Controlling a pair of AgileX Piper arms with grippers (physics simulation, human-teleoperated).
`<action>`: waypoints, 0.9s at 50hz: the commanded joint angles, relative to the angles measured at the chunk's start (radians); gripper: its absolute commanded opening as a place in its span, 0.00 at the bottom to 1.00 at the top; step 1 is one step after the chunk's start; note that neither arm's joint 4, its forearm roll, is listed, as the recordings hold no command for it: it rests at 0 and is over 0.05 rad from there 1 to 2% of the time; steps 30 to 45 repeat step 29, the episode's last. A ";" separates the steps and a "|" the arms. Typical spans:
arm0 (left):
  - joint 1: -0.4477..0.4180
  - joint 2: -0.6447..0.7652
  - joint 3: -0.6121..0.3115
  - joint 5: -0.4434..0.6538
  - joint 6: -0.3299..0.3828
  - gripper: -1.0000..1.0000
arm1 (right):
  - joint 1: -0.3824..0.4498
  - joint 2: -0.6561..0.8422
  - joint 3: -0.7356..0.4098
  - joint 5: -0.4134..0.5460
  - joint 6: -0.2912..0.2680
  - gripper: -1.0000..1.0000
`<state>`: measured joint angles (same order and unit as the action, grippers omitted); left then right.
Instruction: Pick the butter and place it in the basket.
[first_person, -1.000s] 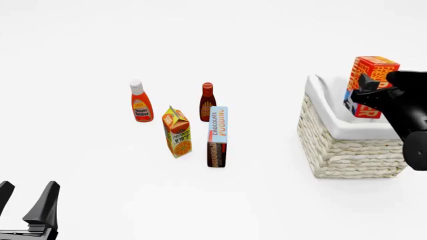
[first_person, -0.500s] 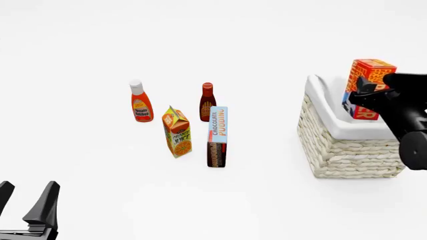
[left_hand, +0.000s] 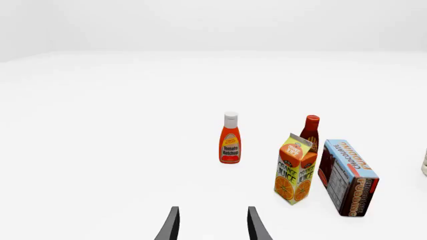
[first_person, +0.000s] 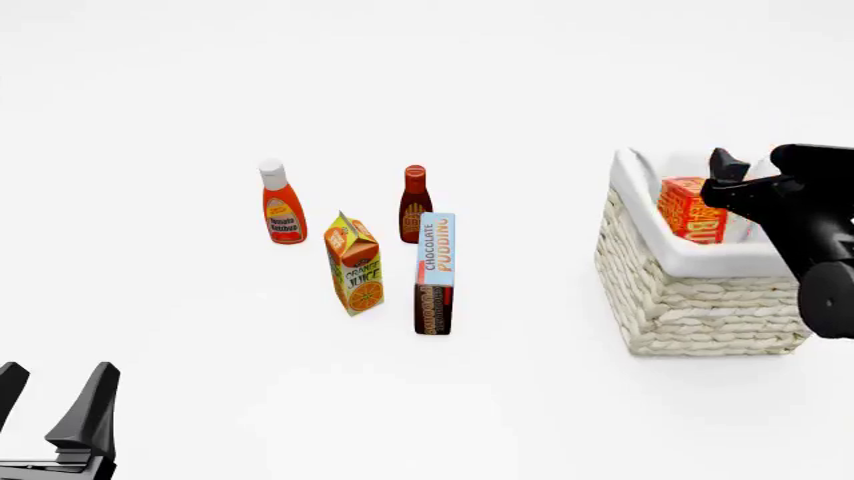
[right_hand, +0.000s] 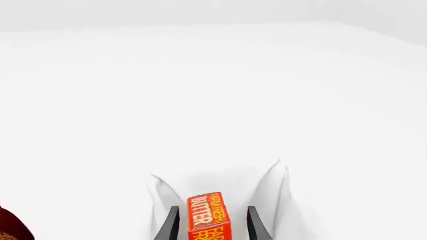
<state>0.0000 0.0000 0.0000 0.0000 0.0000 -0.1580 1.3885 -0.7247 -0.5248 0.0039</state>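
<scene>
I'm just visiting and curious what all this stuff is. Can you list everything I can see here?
Ketchup bottle: one, red with a white cap, farthest left of the group.
Sauce bottle: one, dark red-brown, behind the pudding box.
Juice carton: one, orange and yellow, group's front left.
Pudding box: one, blue and brown, upright beside the juice carton.
Basket: one, cream wicker with white lining, right side.
Butter: one, red and orange, inside the basket.
Right gripper: black, open, fingers either side of the butter.
Left gripper: black, open, near left.
</scene>
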 joint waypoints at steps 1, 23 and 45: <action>0.000 0.000 0.000 0.000 0.000 1.00 | -0.005 0.002 -0.002 -0.008 0.011 1.00; 0.000 0.000 0.000 0.000 0.000 1.00 | -0.002 -0.002 -0.008 0.003 0.013 1.00; 0.000 0.000 0.000 0.000 0.000 1.00 | -0.003 -0.010 -0.009 0.008 0.014 1.00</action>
